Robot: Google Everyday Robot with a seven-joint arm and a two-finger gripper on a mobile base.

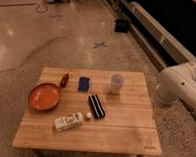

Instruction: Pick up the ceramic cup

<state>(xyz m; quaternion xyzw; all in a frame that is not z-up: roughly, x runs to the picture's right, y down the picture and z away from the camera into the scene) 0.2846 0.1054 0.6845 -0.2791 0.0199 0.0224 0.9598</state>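
Observation:
The ceramic cup (116,83) is small, pale white-lavender and upright. It stands at the back right of the wooden table (123,130), with bare wood around it. My arm's white links (181,84) show at the right edge of the camera view, beside the table's right side and to the right of the cup. My gripper is in view, at the arm's end.
On the table: an orange bowl (45,96) at the left, a small red item (65,80), a blue item (83,83), a black oblong item (96,106), and a white labelled bottle (69,122) lying on its side. A low rail (154,34) runs along the floor at the right.

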